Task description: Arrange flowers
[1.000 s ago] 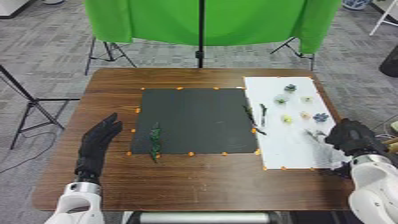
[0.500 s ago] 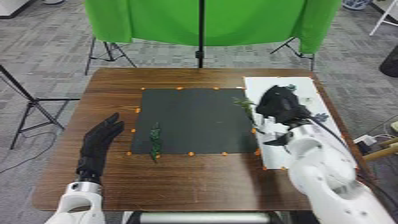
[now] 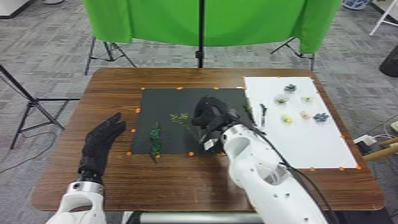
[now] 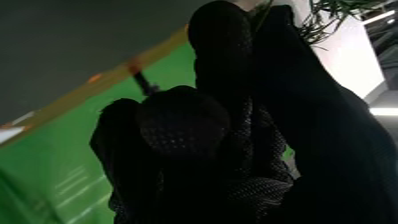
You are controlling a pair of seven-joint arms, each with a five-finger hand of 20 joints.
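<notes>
Green sprig [image 3: 180,118] moved over dark mat [image 3: 182,97] | right hand [image 3: 211,111]: fingers pinching it | left hand [image 3: 100,137]: fingers straight

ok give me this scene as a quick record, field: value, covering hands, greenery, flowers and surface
right hand: over the dark grey mat, holding a thin green leafy sprig
left hand: over the brown wooden table, left of the mat, fingers extended
on mat: long green leafy stem near its left edge, near end past the mat
by mat's right edge: two slim dark stems
white sheet: small loose blooms, including yellow and grey-blue
</notes>
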